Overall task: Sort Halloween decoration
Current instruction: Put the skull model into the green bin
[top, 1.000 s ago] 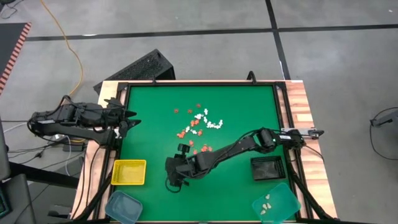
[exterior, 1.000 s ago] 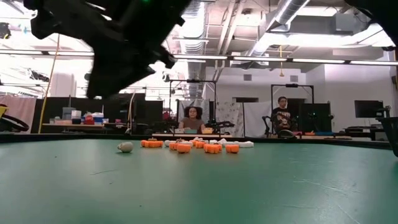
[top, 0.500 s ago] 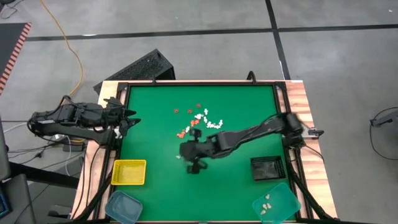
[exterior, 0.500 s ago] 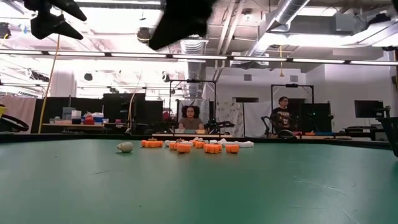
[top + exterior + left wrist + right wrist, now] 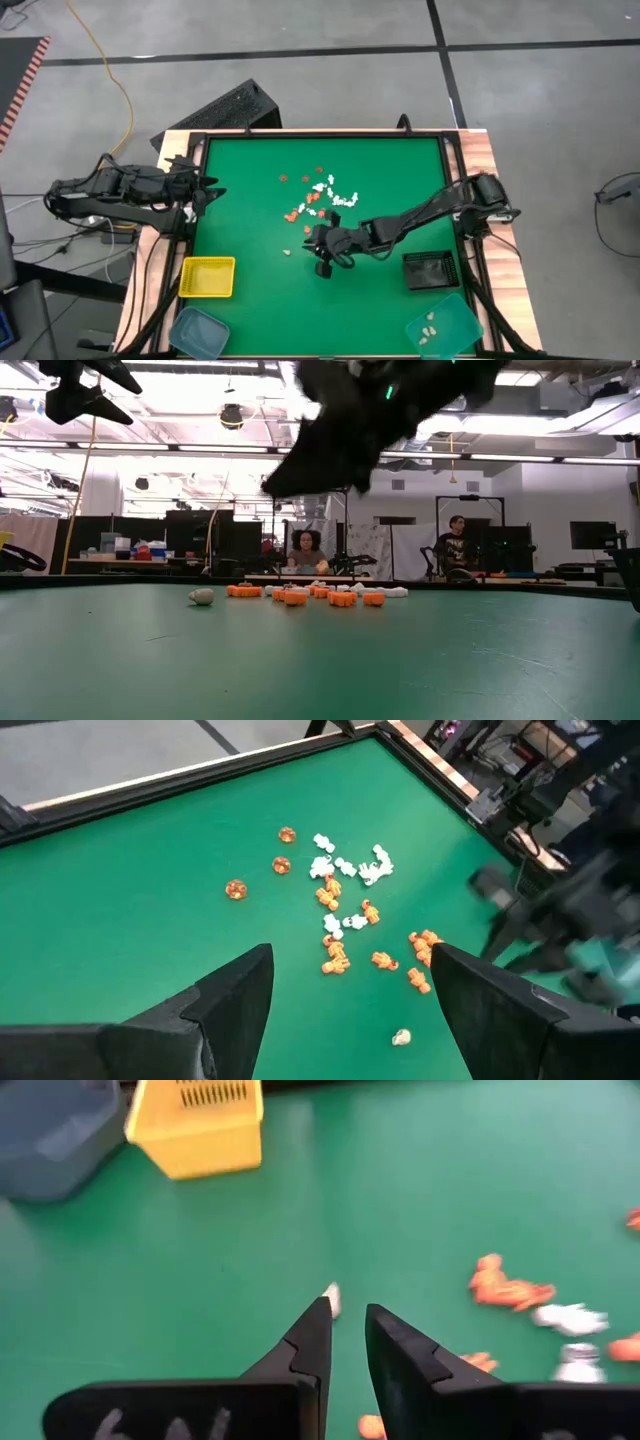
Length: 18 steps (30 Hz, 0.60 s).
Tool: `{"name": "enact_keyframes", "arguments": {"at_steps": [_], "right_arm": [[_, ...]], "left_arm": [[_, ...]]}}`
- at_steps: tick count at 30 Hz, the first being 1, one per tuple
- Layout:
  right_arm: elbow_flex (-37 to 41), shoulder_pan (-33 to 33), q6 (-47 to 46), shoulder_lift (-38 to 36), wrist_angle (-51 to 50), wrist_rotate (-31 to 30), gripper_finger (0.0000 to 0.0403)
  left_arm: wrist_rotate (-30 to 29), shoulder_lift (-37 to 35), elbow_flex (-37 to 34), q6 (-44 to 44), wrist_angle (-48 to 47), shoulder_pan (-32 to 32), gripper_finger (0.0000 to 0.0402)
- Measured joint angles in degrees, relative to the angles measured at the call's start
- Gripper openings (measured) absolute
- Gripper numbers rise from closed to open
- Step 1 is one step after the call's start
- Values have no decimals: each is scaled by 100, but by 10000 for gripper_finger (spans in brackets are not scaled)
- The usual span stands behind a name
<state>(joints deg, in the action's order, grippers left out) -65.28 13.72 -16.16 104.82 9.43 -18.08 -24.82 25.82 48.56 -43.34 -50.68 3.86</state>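
The Halloween decorations are tiny orange-red and white trinkets lying in a loose pile [image 5: 320,195] on the green mat's far middle, also seen in the left wrist view [image 5: 340,910] and the low view [image 5: 300,595]. One cream trinket [image 5: 288,252] lies alone, nearer the near-left. My right gripper [image 5: 315,248] hovers over the mat's middle. Its fingers are only narrowly open [image 5: 347,1310], with the lone cream trinket [image 5: 331,1298] just beyond their tips. Nothing sits between them. My left gripper [image 5: 352,952] waits partly open at the table's left edge [image 5: 205,190].
A yellow tray [image 5: 208,277] and a teal tray [image 5: 198,332] stand at the near-left corner. A black tray [image 5: 430,270] and a teal tray [image 5: 445,325] holding a few cream pieces stand near-right. Bare green mat [image 5: 250,220] lies between the pile and the trays. People sit beyond the table [image 5: 305,550].
My right gripper has swung from beside the yellow tray toward the table's right and slightly toward its far edge, ending near the pile. The trinkets, the lone cream piece and my left arm have stayed put.
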Motion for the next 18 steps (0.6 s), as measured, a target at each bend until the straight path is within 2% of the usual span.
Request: {"name": "enact_keyframes", "arguments": {"at_steps": [5, 9, 13, 18], "right_arm": [[-52, -84, -2, 648, 1080, -8, 82], [-263, -162, 0, 885, 1136, 1, 94], [-369, -209, 15, 892, 1163, 23, 125], [-350, -267, 9, 891, 1092, 25, 185]], "left_arm": [[-123, 0, 0, -140, 0, 0, 261], [-279, 0, 0, -218, 0, 2, 261], [-469, 0, 0, -217, -4, 1, 261], [-571, 0, 0, -229, -4, 1, 261]]}}
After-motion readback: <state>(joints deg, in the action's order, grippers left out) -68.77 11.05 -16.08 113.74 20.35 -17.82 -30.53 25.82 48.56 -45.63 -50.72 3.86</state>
